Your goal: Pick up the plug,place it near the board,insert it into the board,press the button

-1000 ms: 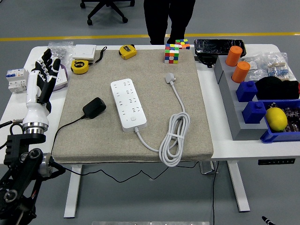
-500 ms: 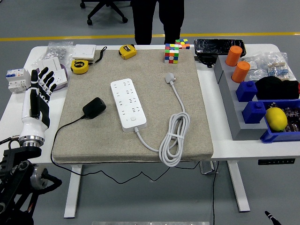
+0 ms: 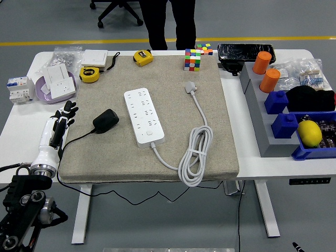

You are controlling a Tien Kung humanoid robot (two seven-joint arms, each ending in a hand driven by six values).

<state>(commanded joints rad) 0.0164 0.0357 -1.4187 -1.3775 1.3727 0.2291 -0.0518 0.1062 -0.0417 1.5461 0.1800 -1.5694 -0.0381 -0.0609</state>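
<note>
Plug (image 3: 105, 121): black adapter block lying flat on the beige mat's left half, just left of the power strip and apart from it; its long axis runs diagonally, lower-left to upper-right, with the cable end at lower left
Plug look: matte black, rounded corners, no prongs visible from above; no marking readable on it
Plug cable (image 3: 73, 143): thin black lead leaving the lower-left end, curving down over the mat's left edge toward the front of the table
Board (image 3: 143, 116): white power strip, long axis running from the far left toward the near right, rows of sockets along its top face, one small button near its near end; no writing legible
Strip cord (image 3: 195, 155): thick pale grey cable from the strip's near end, looped in a bundle at the mat's front right, ending in a grey plug head near the Rubik's cube
Mat (image 3: 220, 115): beige fabric pad covering the middle of the white table (image 3: 16, 131)
Left hand (image 3: 59, 127): white-and-black, low at the mat's left edge, near the plug but not touching it; fingers extended and relaxed, pointing away from the robot, gripping nothing
Right hand: out of view
Rubik's cube (image 3: 192, 60): at the mat's far edge, upright
Tape measures (image 3: 90, 74): two yellow ones at the far left, print too small to read
Person (image 3: 164, 23): dark trouser legs at the far side, hands not seen
</note>
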